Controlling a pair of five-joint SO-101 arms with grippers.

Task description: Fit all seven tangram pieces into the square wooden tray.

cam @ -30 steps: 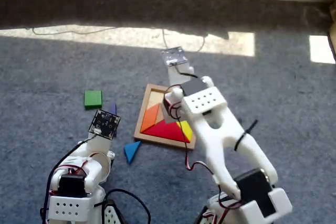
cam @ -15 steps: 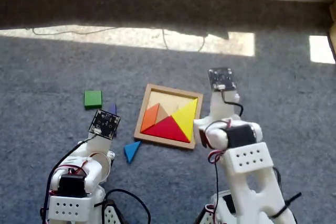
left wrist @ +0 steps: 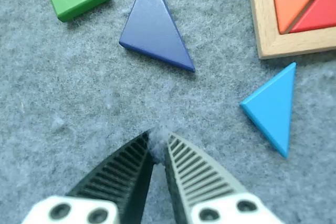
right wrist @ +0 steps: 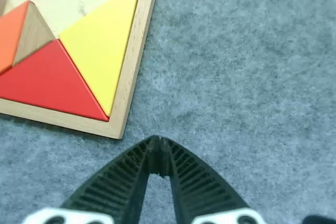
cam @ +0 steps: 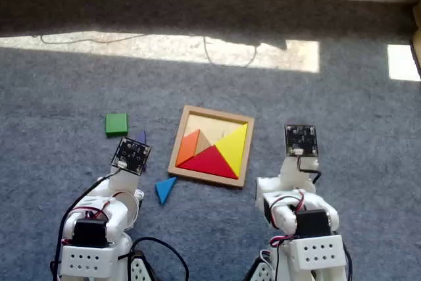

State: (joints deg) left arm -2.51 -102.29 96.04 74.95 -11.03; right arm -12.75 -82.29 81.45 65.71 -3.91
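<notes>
The square wooden tray (cam: 181, 136) lies mid-carpet and holds an orange piece (cam: 189, 145), a tan triangle (cam: 203, 141), a red triangle (cam: 209, 162) and a yellow triangle (cam: 234, 144); its far part is bare wood. A green square (cam: 116, 124), a dark blue triangle (left wrist: 155, 27) and a light blue triangle (cam: 165, 189) lie on the carpet left of the tray. My left gripper (left wrist: 157, 142) is shut over bare carpet, short of the dark blue triangle. My right gripper (right wrist: 157, 145) is shut and holds nothing, just off the tray (right wrist: 137, 61) on its right side.
Grey carpet runs all round, with a sunlit strip and a thin cable (cam: 227, 54) at the back. Both arm bases (cam: 89, 238) (cam: 306, 228) sit at the near edge. Carpet to the right of the tray is open.
The right arm has pulled back from over the tray to its near-right side, uncovering the yellow triangle lying in the tray. The left arm has kept still.
</notes>
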